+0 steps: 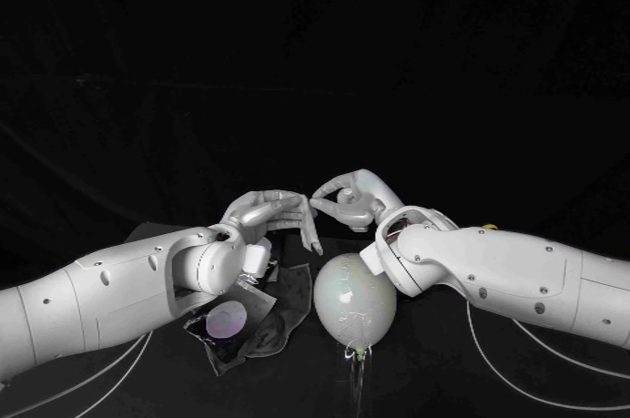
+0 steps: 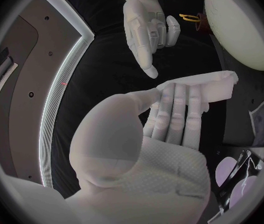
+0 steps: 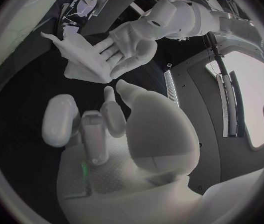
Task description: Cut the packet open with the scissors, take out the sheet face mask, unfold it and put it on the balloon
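The left arm (image 1: 106,300) and the right arm (image 1: 525,272) come in low from the two sides. Between them the balloon (image 1: 354,304) lies on the black table (image 1: 421,382). It is pale and round, and its knot points at the robot. The dark packet (image 1: 249,331) lies flat just beside the balloon, on the left arm's side. Part of it is under the left wrist. It has a round purple patch on it.

The left hand (image 1: 272,213) is up above the packet, behind the balloon. The wrist views show the mask (image 2: 209,87) in this hand. The mask is white and folded. It lies across the fingertips (image 2: 176,92), and the thumb presses on it from the other side.

The right hand (image 1: 348,199) is close to the left hand, but they are not touching. Its fingers are curled in, and the thumb meets one finger. It holds nothing.
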